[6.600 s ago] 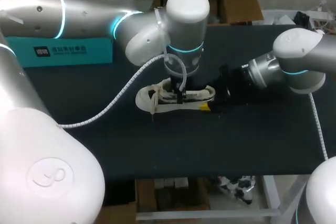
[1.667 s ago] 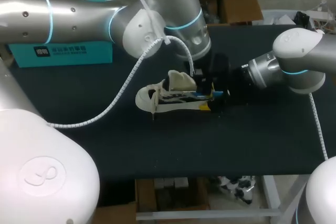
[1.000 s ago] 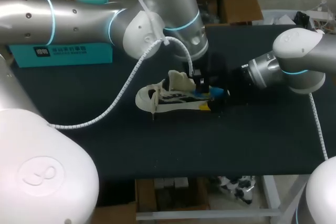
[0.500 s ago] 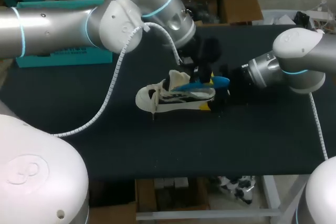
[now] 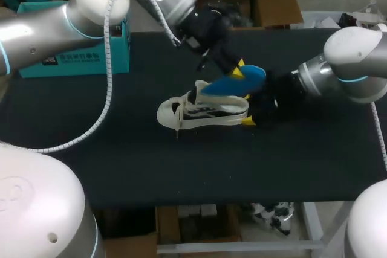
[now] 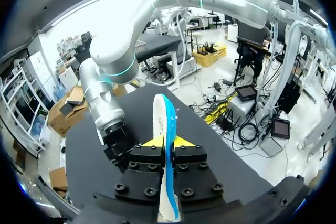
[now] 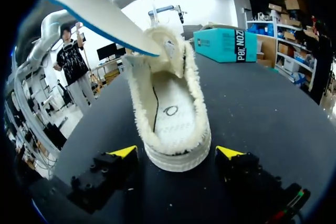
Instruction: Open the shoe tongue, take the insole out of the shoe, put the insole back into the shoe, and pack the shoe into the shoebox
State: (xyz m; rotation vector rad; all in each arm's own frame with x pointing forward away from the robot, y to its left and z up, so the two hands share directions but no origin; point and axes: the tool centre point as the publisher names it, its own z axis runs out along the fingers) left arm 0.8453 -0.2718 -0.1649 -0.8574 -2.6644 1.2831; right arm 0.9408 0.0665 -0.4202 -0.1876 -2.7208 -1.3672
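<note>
While aloft over black table (image 5: 181, 167), left claw (image 6: 166, 141) clenched on insole (image 5: 233, 83); right claw (image 7: 176, 153) released astride heel of shoe (image 7: 170, 114).

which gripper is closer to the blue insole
Left. The left gripper is shut on the insole, holding it above the shoe; the right gripper is lower, open around the shoe's heel, not touching the insole.

Dark label (image 5: 69, 58) on the teal shoebox (image 5: 120, 58); its print too blurred to read.
</note>
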